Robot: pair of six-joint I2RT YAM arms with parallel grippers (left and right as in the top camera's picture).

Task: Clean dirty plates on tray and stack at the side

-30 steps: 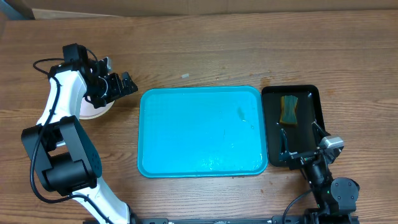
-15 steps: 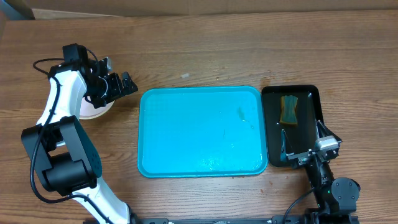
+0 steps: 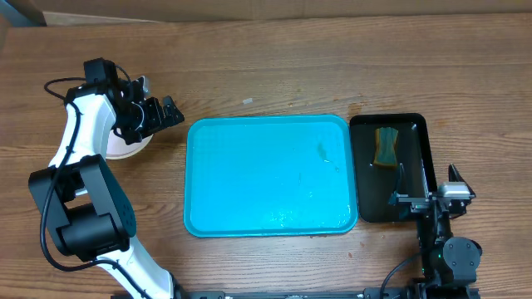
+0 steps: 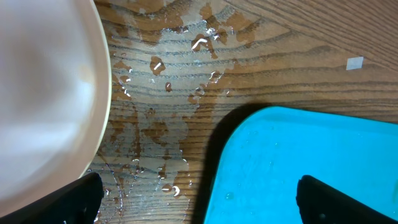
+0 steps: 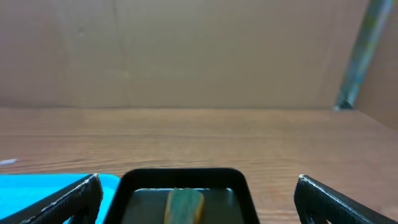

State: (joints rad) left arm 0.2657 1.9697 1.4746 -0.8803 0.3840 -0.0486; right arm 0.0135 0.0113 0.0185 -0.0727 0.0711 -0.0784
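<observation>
The turquoise tray (image 3: 270, 174) lies mid-table with nothing on it but a few small smudges and water drops. Left of it, a white round plate (image 3: 125, 149) rests on the wood, partly hidden by my left arm; whether others lie under it I cannot tell. My left gripper (image 3: 169, 116) hovers open between plate and tray. In the left wrist view the plate (image 4: 43, 93) fills the left side and the tray's corner (image 4: 298, 162) shows at right, with the open gripper (image 4: 199, 205) empty. My right gripper (image 3: 428, 187) stands open and empty by the front right edge.
A black tray (image 3: 388, 166) right of the turquoise one holds a green-yellow sponge (image 3: 386, 145); the right wrist view shows both, tray (image 5: 180, 177) and sponge (image 5: 183, 205). Water (image 4: 168, 81) is spilled on the wood beside the plate. A small white scrap (image 3: 247, 101) lies behind the tray.
My right gripper has swung round from its tilt over the black tray's near corner and now faces straight along it. The left arm has not moved.
</observation>
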